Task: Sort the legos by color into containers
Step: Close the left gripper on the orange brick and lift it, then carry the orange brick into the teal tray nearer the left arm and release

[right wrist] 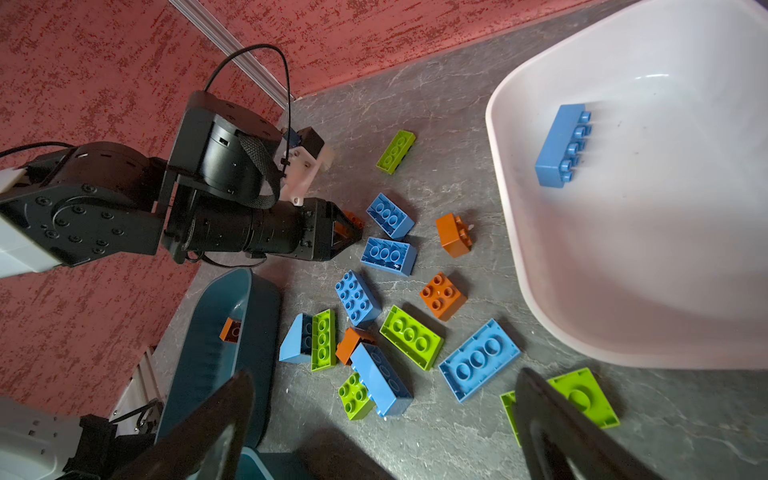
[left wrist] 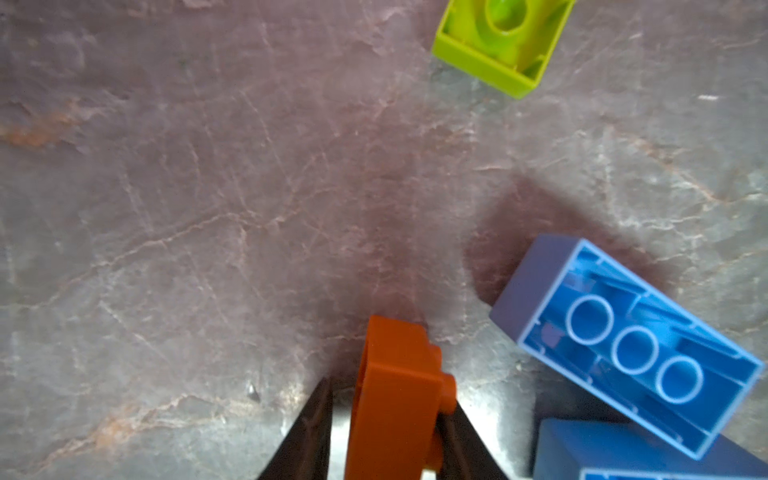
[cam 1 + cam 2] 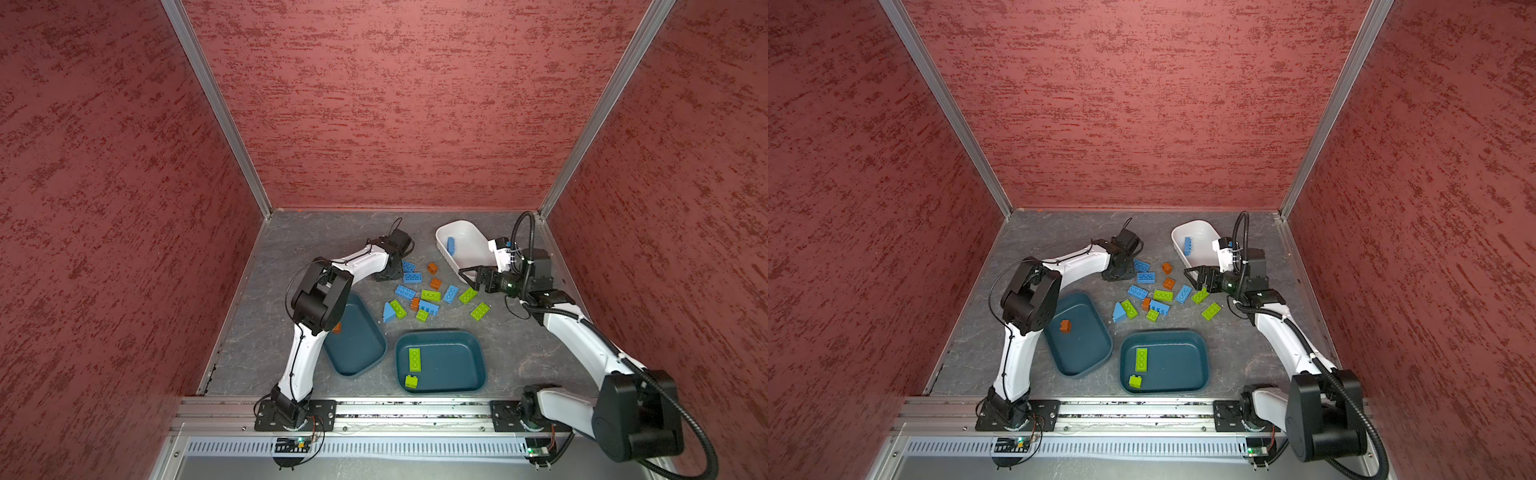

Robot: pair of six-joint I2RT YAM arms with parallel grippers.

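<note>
Legos (image 3: pixel 431 295) lie scattered mid-worktop (image 3: pixel 299 249); at the pile's far left edge the left end effector (image 1: pixel 356 232) brackets an orange-brown brick (image 2: pixel 395 395) tipped on its side, one jaw on its studs, a sliver of gap at the other, so we cannot tell whether it is clamped; we judge a tip-only hold could let it pivot or drop short of the left teal tub (image 3: pixel 1084 353), or knock the blue brick (image 2: pixel 623 345) just beside; the right end effector (image 3: pixel 468 277), spread wide and empty, hangs at the pile's right edge, where both arms reaching in could clash.
</note>
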